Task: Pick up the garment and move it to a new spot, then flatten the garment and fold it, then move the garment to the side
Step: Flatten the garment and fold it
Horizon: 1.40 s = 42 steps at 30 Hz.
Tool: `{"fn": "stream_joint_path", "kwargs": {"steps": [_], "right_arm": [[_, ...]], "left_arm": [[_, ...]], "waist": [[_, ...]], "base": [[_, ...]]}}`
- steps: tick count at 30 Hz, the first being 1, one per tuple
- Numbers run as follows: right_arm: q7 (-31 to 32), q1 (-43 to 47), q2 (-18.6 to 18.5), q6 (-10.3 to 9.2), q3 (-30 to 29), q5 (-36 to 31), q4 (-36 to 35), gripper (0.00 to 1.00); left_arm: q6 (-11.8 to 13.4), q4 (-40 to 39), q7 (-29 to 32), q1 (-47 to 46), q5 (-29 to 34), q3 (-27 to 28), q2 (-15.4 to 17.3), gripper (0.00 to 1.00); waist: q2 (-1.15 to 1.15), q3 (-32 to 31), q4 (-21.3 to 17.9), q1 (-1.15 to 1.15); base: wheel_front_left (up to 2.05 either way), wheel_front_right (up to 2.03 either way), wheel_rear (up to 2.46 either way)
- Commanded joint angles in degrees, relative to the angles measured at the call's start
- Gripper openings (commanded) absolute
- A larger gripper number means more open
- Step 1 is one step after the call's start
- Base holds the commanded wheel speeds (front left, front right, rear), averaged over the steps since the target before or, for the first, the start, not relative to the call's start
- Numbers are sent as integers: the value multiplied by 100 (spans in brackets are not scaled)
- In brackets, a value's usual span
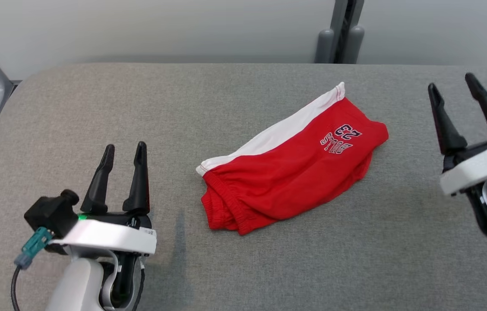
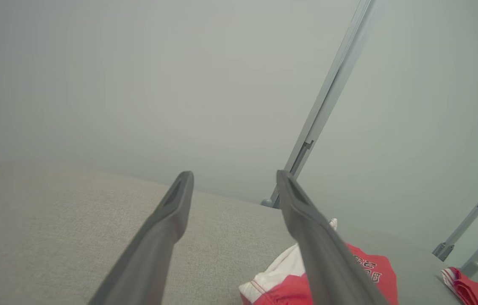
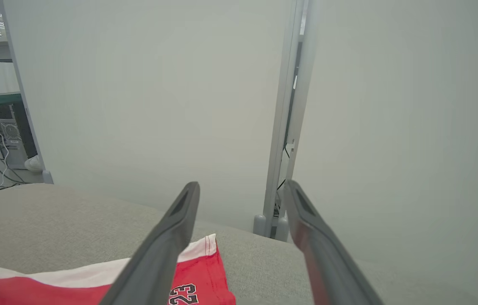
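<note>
Head view: shorts (image 1: 291, 168) lie roughly folded on the desk (image 1: 96, 99); left claw (image 1: 125, 146) and right claw (image 1: 450, 80) released, empty; side move likely remains.

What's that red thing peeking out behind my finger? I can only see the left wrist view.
Observer: Red shorts with a white side stripe, lying on the grey table, nothing holding them.
Operator: Where's my other hand?
Observer: The right hand is open, off to the shorts' right, not touching them.
Operator: Is there writing on them?
Observer: Yes, the number 23, clear in the right wrist view.
</note>
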Motion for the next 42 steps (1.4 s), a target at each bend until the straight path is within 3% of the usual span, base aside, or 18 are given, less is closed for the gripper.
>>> {"fn": "stream_joint_path", "kwargs": {"steps": [1, 5, 11, 22, 31, 42], "right_arm": [[-23, 244, 109, -2, -176, -161, -171, 100], [-23, 1003, 568, -2, -776, -657, -679, 100], [-24, 1723, 1064, -2, -1166, -1096, -975, 100], [-25, 1984, 1387, -2, -1385, -1157, -901, 100], [441, 1775, 1438, -2, -1216, 184, -499, 100], [1958, 972, 1402, -2, -1856, 1984, 593, 100]], "left_arm": [[0, -74, -3, 124, 124, 153, -53, 100], [-72, -294, -4, 466, 626, 552, -244, 100], [-214, -374, -4, 960, 1186, 742, -319, 100], [-22, -325, -4, 1138, 1024, 398, -325, 100], [-16, -299, -4, 1021, 977, 188, -327, 100], [90, -268, -5, 853, 829, -117, -324, 100]], "waist": [[0, -93, -100, 0], [0, -145, -220, 0], [0, -272, -342, 0], [0, -240, -282, 0], [0, -50, -17, 0], [0, 281, 674, 0]], "base": [[0, 0, 0], [0, 0, 0], [0, 0, 0], [0, 0, 0], [0, 0, 0], [0, 0, 0]]}}
